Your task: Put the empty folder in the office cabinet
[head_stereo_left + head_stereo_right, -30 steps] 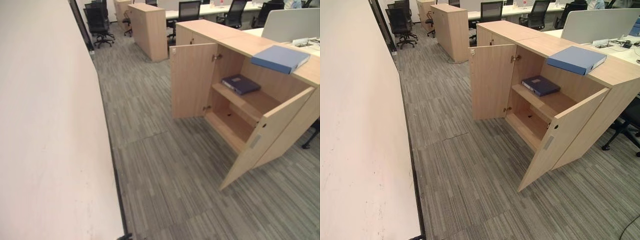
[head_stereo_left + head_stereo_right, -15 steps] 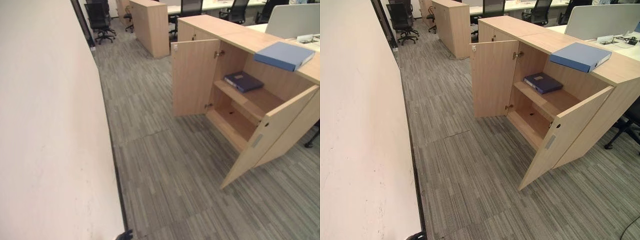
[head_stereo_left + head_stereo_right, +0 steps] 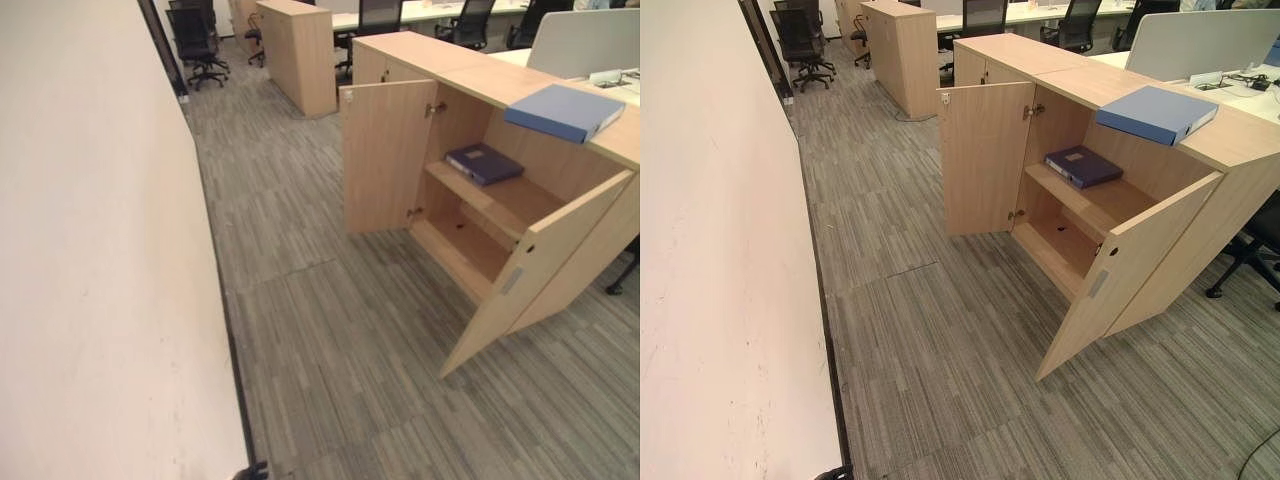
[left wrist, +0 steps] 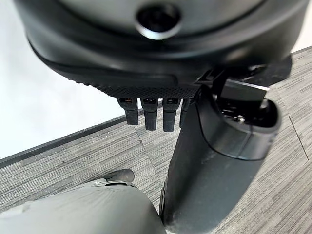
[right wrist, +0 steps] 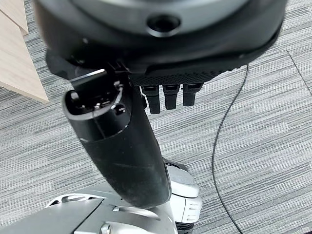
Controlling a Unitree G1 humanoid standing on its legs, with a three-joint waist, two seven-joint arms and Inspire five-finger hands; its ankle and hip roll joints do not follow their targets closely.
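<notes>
We stand back on the grey striped carpet (image 3: 940,330) with a pale partition wall (image 3: 710,280) along our left, and the office cabinet (image 3: 1110,200) lies ahead and to the right, well apart from us. Both of its doors are swung wide, the far door (image 3: 985,160) and the near door (image 3: 1130,270), so the shelves inside are open to reach from our side. On the cabinet's wooden top rests the light blue folder (image 3: 1155,112), lying flat near the front edge; we take this for the empty one to be stowed, since it sits outside and within easy grasp. A darker blue folder (image 3: 1082,166) already lies flat on the upper shelf (image 3: 1095,205), leaving free room beside it and on the shelf below. Further back stand another low cabinet (image 3: 900,55) and black office chairs (image 3: 800,45). Our left hand (image 4: 151,114) hangs over the carpet with fingers straight and apart, holding nothing; our right hand (image 5: 168,97) hangs likewise, fingers relaxed and empty. We judge the approach comes first, then the lift of the folder
</notes>
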